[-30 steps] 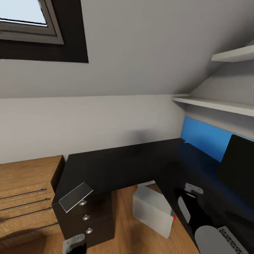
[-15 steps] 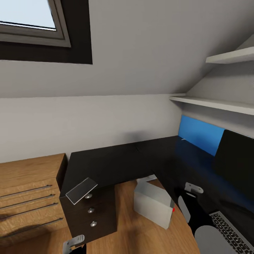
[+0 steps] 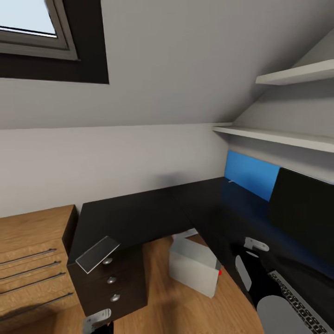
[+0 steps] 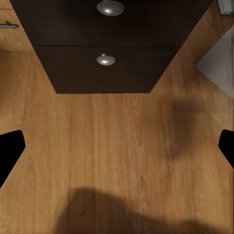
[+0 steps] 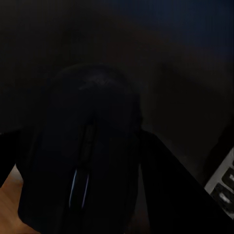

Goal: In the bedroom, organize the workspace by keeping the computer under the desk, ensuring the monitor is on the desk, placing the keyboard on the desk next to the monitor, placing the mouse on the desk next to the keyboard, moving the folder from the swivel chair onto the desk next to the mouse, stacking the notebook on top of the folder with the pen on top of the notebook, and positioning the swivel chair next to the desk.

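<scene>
black desk (image 3: 153,215) (mouse (image 5: 87,151) unlabelled)

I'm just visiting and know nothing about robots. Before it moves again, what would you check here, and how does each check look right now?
1. Mouse between the right gripper's fingers: ok, the dark fingers flank it closely in the right wrist view.
2. Keyboard on the desk: ok, near the right arm.
3. Monitor on the desk: ok, standing before the blue back panel.
4. Computer under the desk: cannot tell, it stands on the floor at the desk's inner corner, partly in the open.
5. Left gripper free: ok, open over bare wood floor near the dark drawers.
6. Bare desk beside the keyboard for the mouse: cannot tell.
</scene>
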Motion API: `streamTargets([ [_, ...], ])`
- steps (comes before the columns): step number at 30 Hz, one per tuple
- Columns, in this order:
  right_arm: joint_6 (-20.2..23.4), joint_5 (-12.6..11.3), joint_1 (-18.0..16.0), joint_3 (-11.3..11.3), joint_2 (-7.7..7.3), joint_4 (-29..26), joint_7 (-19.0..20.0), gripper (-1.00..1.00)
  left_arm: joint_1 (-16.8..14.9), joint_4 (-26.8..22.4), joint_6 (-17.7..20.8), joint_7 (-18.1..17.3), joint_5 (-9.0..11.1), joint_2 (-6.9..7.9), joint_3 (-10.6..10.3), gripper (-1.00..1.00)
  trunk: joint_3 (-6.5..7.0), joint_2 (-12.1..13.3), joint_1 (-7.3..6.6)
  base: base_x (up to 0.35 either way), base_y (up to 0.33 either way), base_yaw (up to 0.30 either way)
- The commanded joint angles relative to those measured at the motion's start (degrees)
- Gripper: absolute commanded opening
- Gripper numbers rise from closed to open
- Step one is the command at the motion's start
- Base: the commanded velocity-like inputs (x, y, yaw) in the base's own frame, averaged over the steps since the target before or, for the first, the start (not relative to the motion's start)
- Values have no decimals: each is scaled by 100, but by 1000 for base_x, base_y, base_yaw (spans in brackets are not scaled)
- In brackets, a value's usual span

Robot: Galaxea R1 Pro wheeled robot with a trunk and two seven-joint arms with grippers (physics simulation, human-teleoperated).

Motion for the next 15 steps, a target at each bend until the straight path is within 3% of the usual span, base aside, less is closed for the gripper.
streamTargets([
  [1, 5, -75, -4, -5, 3, -8, -28, -100, -1, -12, 19, 45, 57, 1, -13, 100, -8, -6, 1, 0, 0, -259],
  [10, 2, -72, -4, 4, 5, 11, -10, -100, -1, -12, 19, 45, 57, 0, -13, 100, -8, -6, 1, 0, 0, -257],
  [15, -51, -48, -22, 7, 72, 69, -47, -100, -1, -9, -5, 36, 46, -64, -44, 100, -8, -6, 1, 0, 0, -55],
])
